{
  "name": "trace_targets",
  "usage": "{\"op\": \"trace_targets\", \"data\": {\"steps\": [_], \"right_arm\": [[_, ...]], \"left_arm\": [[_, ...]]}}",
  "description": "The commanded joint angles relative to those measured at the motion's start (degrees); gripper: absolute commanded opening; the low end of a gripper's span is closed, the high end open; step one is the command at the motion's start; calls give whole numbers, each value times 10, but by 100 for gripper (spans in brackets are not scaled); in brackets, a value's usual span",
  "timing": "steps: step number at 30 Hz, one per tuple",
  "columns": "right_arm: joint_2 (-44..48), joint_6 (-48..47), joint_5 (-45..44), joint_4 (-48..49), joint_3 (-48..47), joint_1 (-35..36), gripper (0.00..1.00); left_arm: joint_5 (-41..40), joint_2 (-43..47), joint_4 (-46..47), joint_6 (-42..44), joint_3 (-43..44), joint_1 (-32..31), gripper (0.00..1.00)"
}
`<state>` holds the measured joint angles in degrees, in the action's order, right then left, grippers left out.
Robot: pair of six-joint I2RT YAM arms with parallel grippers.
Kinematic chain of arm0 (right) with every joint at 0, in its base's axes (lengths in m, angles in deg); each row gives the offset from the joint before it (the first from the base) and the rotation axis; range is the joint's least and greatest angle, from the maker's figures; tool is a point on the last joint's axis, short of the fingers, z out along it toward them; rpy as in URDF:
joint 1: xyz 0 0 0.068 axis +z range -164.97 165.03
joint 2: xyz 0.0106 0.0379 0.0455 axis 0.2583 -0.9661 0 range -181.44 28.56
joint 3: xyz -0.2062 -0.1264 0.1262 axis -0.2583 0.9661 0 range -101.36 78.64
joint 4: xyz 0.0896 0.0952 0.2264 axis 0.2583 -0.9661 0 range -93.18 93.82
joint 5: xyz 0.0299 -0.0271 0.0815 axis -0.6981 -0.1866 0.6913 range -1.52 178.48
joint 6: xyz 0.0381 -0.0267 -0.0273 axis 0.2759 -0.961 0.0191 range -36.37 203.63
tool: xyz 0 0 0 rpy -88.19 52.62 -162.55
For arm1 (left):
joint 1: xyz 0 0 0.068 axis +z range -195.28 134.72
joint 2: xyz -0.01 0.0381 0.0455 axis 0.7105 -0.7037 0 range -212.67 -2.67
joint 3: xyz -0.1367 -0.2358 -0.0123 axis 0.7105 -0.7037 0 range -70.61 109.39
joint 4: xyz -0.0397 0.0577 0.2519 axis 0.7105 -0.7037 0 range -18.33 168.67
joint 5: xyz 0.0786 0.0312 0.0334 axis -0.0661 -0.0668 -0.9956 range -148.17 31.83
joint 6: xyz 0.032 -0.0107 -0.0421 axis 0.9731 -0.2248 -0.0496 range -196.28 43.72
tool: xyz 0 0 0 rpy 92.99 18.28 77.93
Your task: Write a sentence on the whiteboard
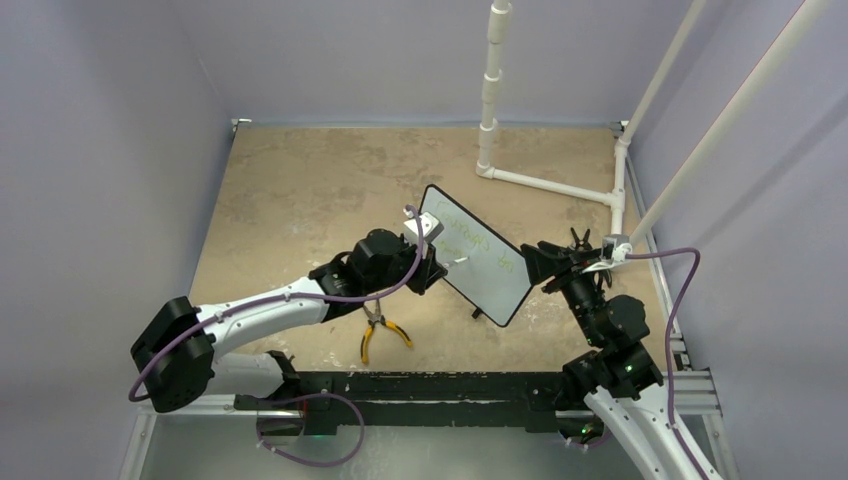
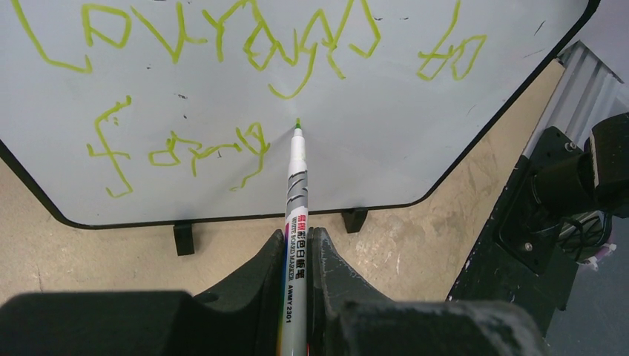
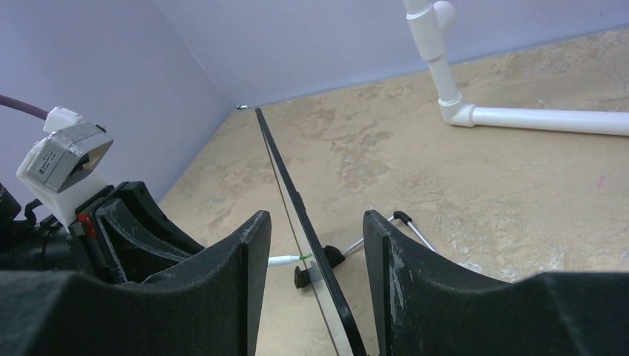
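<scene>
As seen from above, the whiteboard [image 1: 478,255] stands upright on the bench [image 1: 300,190]. Left wrist: left end effector [image 2: 298,237] clamped on a marker [image 2: 295,178], tip beside the green sentence [image 2: 222,44]. Right wrist: right end effector [image 3: 315,219] half open, straddling the whiteboard's edge.

Whiteboard [image 2: 386,148]: smooth white-grey face with a faint sheen; thin black frame, plastic-looking
Sentence [image 2: 259,48]: thin yellow-green marker ink, patchy in places
Marker [image 2: 295,208]: glossy white plastic barrel, printed label
Left hand [image 2: 297,245], right hand [image 3: 315,222]: matt black plastic, scuffed and dusty at the edges
Worktop [image 1: 300,190]: matt beige, mottled (stone pattern or worn board, can't tell)
Pipes [image 1: 560,186]: smooth white plastic
Pliers [image 1: 375,322]: grey metal jaws, yellow grips
</scene>
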<state>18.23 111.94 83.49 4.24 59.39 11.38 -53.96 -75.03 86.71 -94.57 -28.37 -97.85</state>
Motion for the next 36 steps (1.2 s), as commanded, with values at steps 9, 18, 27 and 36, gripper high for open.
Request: {"op": "trace_targets", "data": {"steps": [9,18,27,36], "right_arm": [[6,-7,1,12,1,2,52],[9,-7,1,10,0,2,52],[9,-7,1,11,1,3,53],[5,-7,1,13,1,2,53]], "left_arm": [[-11,32,-19,-7,-18,-2,0],[-3,5,26,-7,-10,-2,0],[-1,-17,39,-2,-1,-2,0],[-2,-23,26,-3,-11,-2,0]]}}
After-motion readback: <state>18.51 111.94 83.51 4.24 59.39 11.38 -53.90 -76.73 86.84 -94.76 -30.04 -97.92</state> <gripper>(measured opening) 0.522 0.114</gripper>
